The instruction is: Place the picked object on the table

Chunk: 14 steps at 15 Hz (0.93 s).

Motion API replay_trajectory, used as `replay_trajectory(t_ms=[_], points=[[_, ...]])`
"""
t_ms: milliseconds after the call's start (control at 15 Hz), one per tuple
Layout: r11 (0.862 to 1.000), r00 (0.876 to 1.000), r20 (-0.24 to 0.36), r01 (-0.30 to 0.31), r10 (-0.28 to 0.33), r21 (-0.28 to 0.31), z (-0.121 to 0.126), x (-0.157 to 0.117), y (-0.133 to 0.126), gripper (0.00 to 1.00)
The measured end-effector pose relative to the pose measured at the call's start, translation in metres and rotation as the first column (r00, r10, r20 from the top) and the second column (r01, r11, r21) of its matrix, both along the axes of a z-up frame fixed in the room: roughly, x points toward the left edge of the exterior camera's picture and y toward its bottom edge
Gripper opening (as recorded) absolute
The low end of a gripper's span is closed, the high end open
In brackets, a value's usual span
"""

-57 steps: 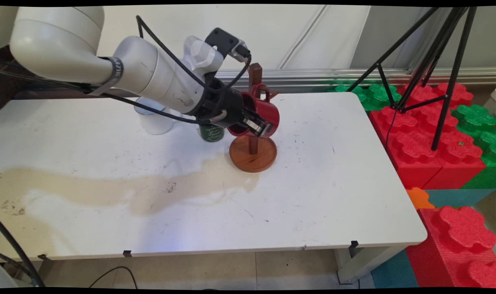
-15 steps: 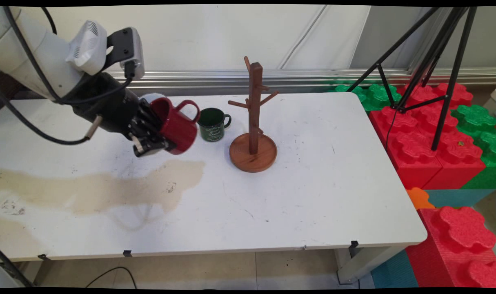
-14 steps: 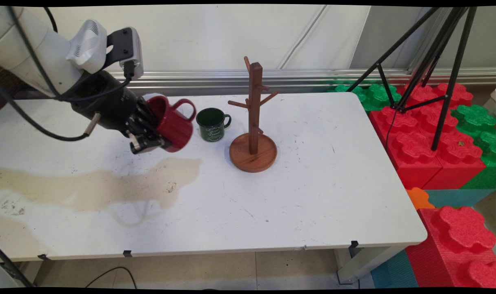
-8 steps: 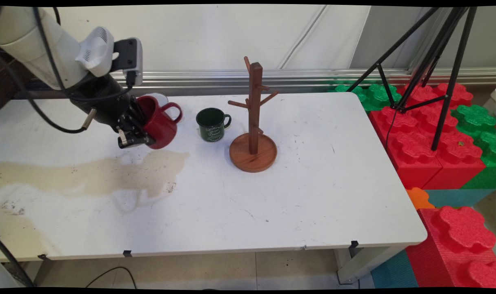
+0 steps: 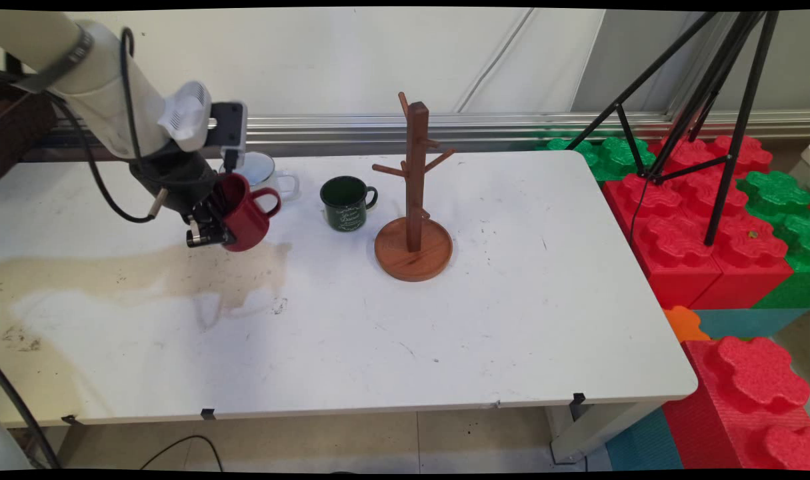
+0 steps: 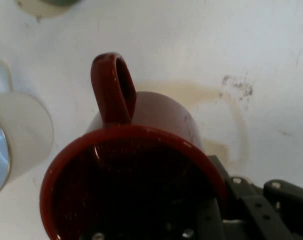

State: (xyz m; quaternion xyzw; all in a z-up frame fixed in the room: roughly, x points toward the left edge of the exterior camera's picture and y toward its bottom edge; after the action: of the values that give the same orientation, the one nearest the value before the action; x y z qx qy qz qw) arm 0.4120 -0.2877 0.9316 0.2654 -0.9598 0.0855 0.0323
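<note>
While it hangs tilted just above the desk, the red mug is clamped by the claw at its rim, mouth toward the arm and handle pointing up and right. The hand view reveals its dark inside and the white mug close beside it. Rightward stand a green mug and a wooden mug tree; the near desk lies open

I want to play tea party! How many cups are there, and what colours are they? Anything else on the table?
Red cup: 1, held tilted in the gripper
Green cup: 1, on the table
White cup: 1, behind the red one
Wooden cup tree: 1, with nothing hanging on it
Total: 3 cups, 4 things
</note>
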Motion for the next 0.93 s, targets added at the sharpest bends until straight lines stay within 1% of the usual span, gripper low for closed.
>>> replay_trajectory(t_ms=[200, 533, 933], points=[[0.999, 0.999, 0.038, 0.007, -0.008, 0.040, -0.021, 0.006, -0.012, 0.00], [0.996, 0.998, 0.070, 0.003, -0.009, 0.089, -0.050, 0.012, -0.027, 0.00], [0.991, 0.995, 0.096, -0.004, -0.008, 0.134, -0.072, 0.018, -0.035, 0.00]])
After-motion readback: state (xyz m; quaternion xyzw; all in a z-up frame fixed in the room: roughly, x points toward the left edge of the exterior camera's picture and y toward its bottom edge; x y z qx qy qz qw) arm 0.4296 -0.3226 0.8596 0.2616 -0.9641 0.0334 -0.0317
